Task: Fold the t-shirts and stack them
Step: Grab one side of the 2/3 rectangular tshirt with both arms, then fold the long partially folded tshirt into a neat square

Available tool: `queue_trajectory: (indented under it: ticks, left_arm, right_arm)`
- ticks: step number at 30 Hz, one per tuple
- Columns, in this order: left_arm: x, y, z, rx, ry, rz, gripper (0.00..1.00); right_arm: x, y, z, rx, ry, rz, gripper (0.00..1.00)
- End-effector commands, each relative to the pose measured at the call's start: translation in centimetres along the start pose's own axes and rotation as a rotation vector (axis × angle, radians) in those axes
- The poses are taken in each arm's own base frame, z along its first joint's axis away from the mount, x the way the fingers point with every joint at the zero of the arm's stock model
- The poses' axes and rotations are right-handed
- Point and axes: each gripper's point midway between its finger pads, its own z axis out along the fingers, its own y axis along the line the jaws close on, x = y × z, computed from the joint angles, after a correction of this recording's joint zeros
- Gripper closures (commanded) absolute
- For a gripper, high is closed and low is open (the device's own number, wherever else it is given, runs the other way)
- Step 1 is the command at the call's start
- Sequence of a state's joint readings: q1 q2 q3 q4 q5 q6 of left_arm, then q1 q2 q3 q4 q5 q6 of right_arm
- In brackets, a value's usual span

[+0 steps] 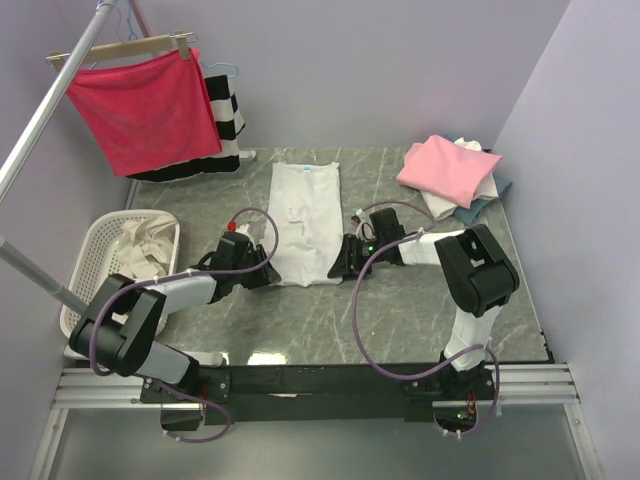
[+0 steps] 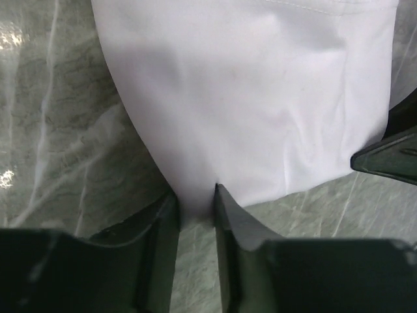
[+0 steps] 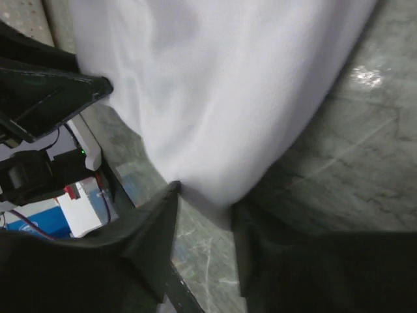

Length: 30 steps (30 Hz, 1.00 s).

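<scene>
A white t-shirt [image 1: 305, 215], folded into a long strip, lies at the middle of the worktop [image 1: 420, 310], its collar toward the far edge. The left gripper [image 2: 195, 195] has its 2 fingers nearly together, pinching the near-left hem corner. The right gripper [image 3: 203, 199], fingers slightly wider apart, clamps the near-right corner. A pink t-shirt [image 1: 448, 168] tops a stack [image 1: 478, 198] of white and blue-grey ones at the far right corner.

Left arm [image 1: 165, 295] stretched low toward the centre, right arm [image 1: 475, 265] elbow raised, forearm angled inward to face it, left gripper [image 2: 195, 194] jaws narrowed on a near corner of the white t-shirt [image 2: 260, 98], right gripper [image 3: 205, 199] pinching the other near corner
</scene>
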State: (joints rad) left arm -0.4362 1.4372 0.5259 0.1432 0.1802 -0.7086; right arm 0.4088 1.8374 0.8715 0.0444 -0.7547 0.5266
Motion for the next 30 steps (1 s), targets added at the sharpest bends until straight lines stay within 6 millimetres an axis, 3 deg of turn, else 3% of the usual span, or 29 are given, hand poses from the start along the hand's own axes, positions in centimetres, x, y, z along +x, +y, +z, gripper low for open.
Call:
queue_trajectory:
  ticks: [1,3,4,6,10,12,15,17,20,24,30]
  left_arm:
    - [1.7,1.3,0.2,-0.043,0.059,-0.007,0.73]
    - [1.7,1.5,0.2,-0.053,0.063,-0.001,0.84]
    - [1.8,1.5,0.2,-0.055,0.065,0.000,0.91]
    - [1.9,1.5,0.0,-0.060,0.079,0.005,0.98]
    - [1.7,1.1,-1.0,-0.062,0.080,0.019,0.99]
    - [2.8,1.3,-1.7,-0.076,0.120,0.012,0.99]
    - [4.6,0.1,-2.8,-0.056,0.157,0.016,0.99]
    - [6.2,-1.8,-3.6,-0.020,0.176,0.019,0.99]
    - [7.8,-2.9,-4.9,-0.039,0.189,0.039,0.99]
    - [7.0,-3.5,-6.8,-0.050,0.152,0.030,0.99]
    - [5.0,-4.7,-9.6,-0.055,0.083,0.011,0.99]
  right_arm:
    - [1.6,-3.6,1.5,0.115,0.034,0.060,0.70]
    - [1.4,-3.7,1.8,0.115,0.031,0.062,0.82]
    - [1.3,-3.5,1.8,0.105,0.034,0.064,0.93]
    - [1.1,-3.6,1.7,0.110,0.023,0.062,1.00]
    - [1.5,-3.2,0.5,0.133,0.007,0.037,1.00]
    - [2.3,-2.6,-0.3,0.124,0.020,0.030,1.00]
    - [4.0,-2.0,-1.4,0.104,0.048,0.013,1.00]
    - [5.5,-1.4,-2.1,0.089,0.064,-0.005,1.00]
    - [7.3,-0.6,-3.3,0.069,0.074,-0.029,1.00]
    - [9.3,1.0,-4.6,0.044,0.102,-0.095,1.00]
    - [9.4,4.6,-7.1,-0.006,0.069,-0.218,1.00]
